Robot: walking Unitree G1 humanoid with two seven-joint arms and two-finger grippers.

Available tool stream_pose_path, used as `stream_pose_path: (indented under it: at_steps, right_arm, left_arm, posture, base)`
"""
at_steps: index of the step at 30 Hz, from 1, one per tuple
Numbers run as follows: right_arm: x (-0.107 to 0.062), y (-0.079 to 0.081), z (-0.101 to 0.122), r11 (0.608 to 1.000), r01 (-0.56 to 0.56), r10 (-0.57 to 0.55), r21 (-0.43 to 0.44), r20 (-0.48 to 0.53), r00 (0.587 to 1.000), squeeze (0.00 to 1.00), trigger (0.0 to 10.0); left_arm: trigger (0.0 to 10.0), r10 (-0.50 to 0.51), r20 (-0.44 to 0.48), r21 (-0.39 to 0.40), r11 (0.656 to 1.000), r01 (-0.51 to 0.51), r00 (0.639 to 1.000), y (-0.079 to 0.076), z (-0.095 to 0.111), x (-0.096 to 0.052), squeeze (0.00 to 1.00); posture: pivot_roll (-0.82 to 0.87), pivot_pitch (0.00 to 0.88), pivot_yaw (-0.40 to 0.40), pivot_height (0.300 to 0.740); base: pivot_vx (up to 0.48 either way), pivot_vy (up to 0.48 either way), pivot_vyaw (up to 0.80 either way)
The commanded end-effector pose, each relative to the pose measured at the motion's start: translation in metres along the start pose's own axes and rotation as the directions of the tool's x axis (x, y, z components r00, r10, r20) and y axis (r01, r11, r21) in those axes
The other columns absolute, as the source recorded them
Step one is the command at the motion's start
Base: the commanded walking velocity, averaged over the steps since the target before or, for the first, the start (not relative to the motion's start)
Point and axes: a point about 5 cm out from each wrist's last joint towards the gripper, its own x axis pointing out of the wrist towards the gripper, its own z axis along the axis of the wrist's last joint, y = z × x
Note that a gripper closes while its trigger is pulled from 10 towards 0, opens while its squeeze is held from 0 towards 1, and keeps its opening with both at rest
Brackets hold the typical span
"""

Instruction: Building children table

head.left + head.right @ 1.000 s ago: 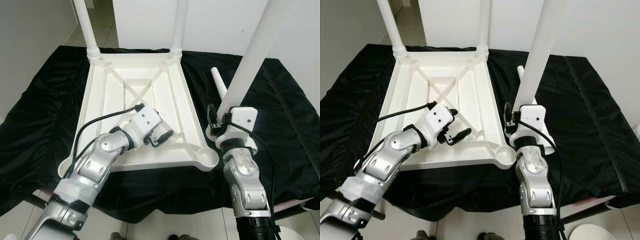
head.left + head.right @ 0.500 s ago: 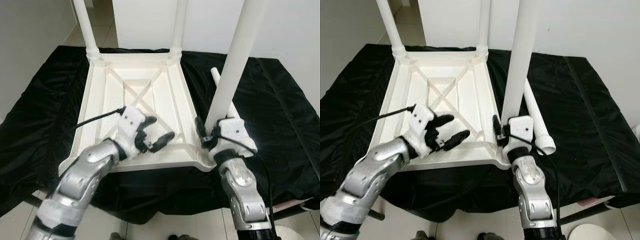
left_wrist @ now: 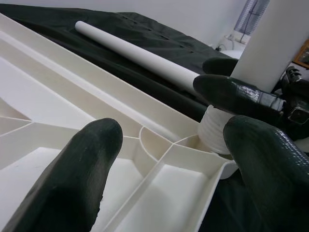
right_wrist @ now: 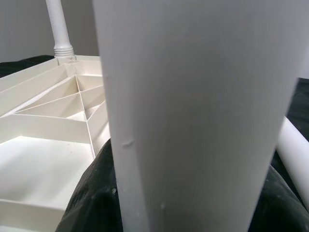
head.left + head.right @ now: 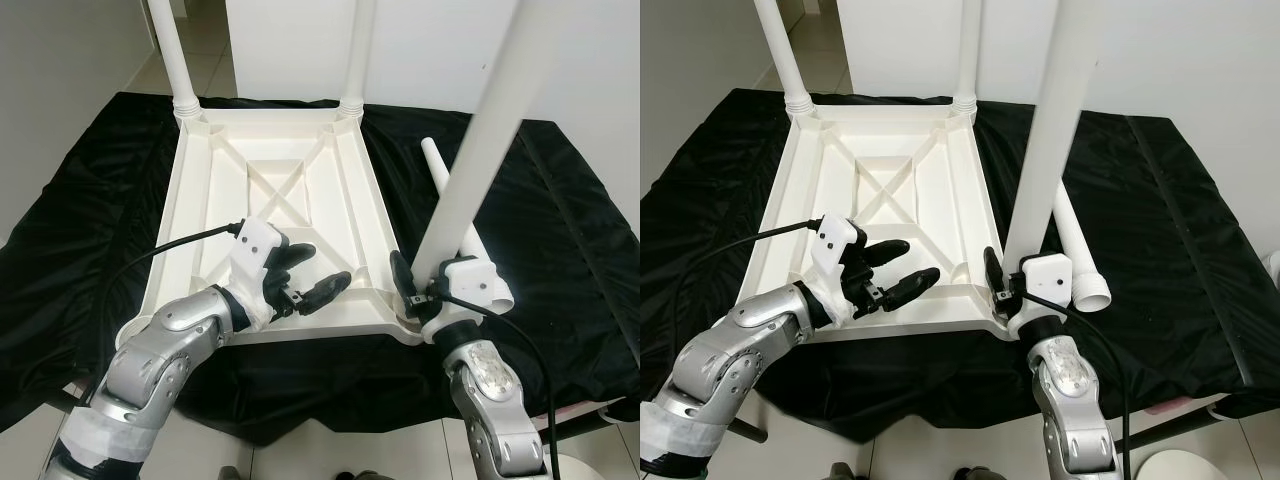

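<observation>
The white table top (image 5: 210, 190) lies upside down on a black cloth, with two legs (image 5: 170, 50) (image 5: 357, 50) standing in its far corners. My right gripper (image 5: 425, 288) is shut on a third white leg (image 5: 480, 150) near its lower end. It holds the leg nearly upright, and the threaded end (image 3: 215, 133) sits at the near right corner socket. My left gripper (image 5: 315, 270) hovers open over the near edge of the top, its fingers (image 3: 72, 179) pointing at that corner. A fourth leg (image 5: 1075, 250) lies loose on the cloth to the right.
The black cloth (image 5: 90, 210) covers the whole support and hangs over its near edge. White walls stand behind. Tiled floor shows at the far left (image 5: 150, 70) and below the near edge.
My right gripper has carried the leg left and down from beside the top onto the near right corner. My left gripper has drawn back toward the near edge and kept its fingers open.
</observation>
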Motion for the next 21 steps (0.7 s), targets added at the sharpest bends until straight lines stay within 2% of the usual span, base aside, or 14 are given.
stream_pose_path:
  at_steps: [1,8,15,21]
  right_arm:
    - [-0.007,-0.001,-0.016,1.000,-0.005,0.005,0.004,-0.083,0.997,0.00,10.0]
    - [-0.018,0.000,-0.029,0.999,-0.033,0.032,-0.009,-0.131,0.991,0.00,10.0]
    - [-0.024,0.001,-0.033,0.997,-0.069,0.066,-0.022,-0.140,0.988,0.00,10.0]
    - [-0.027,0.002,-0.039,0.985,-0.160,0.148,-0.071,-0.148,0.978,0.00,10.0]
  left_arm:
    - [10.0,-0.255,0.001,-0.003,0.967,0.255,0.967,-0.016,0.001,-0.002,0.00]
    - [10.0,-0.301,-0.043,-0.025,0.954,0.300,0.953,-0.027,-0.003,-0.002,0.00]
    - [10.0,-0.315,-0.045,-0.050,0.949,0.313,0.948,-0.030,-0.002,-0.004,0.00]
    - [10.0,-0.316,-0.044,-0.053,0.948,0.313,0.948,-0.031,0.000,-0.003,0.00]
  posture:
    - [-0.03,0.085,-0.021,0.740]
    - [-0.03,0.083,-0.009,0.740]
    - [-0.03,0.088,-0.005,0.740]
    - [-0.03,0.094,-0.001,0.740]
  base:
    - [0.000,0.000,0.00]
    - [0.000,0.000,0.00]
    - [0.000,0.000,0.00]
    - [0.000,0.000,0.00]
